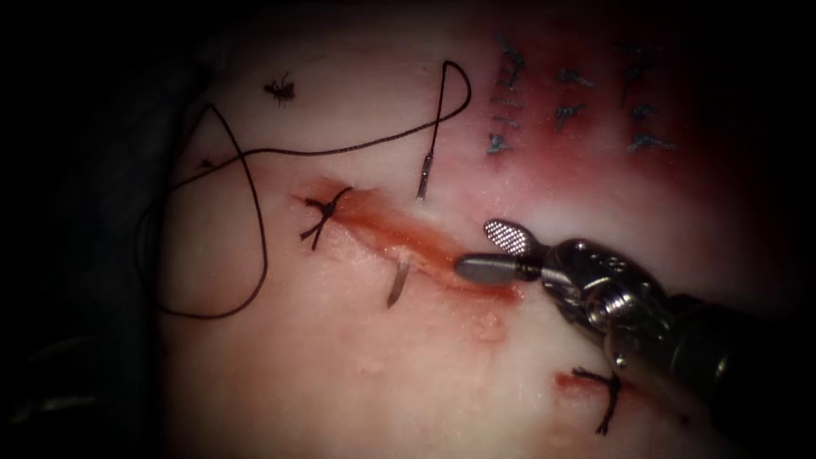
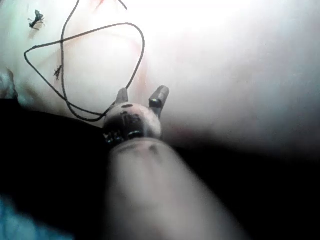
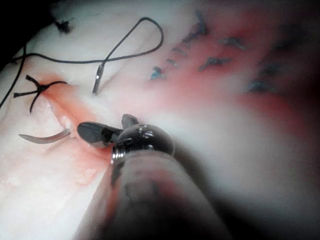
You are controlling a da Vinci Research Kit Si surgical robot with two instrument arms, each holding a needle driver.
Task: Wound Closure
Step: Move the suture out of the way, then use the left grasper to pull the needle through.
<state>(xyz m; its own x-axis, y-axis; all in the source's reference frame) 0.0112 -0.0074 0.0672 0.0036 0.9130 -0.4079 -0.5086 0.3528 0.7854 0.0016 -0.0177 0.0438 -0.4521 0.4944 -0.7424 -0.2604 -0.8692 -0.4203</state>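
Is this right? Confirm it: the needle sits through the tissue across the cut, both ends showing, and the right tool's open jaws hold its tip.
Not quite. The right tool has open jaws but holds nothing: in the endoscope view they stand apart from the needle, to its right. The needle does pass through the tissue across the cut, both ends showing.

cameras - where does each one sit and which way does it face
Endoscope: above and in front of the cut, showing the right gripper, open and empty; the needle is lodged in the tissue.
Left wrist: along its shaft at the open, empty left gripper beside looped thread.
Right wrist: along its shaft at the right gripper.
Shared: endoscope and right wrist both show needle, cut and knotted stitch.
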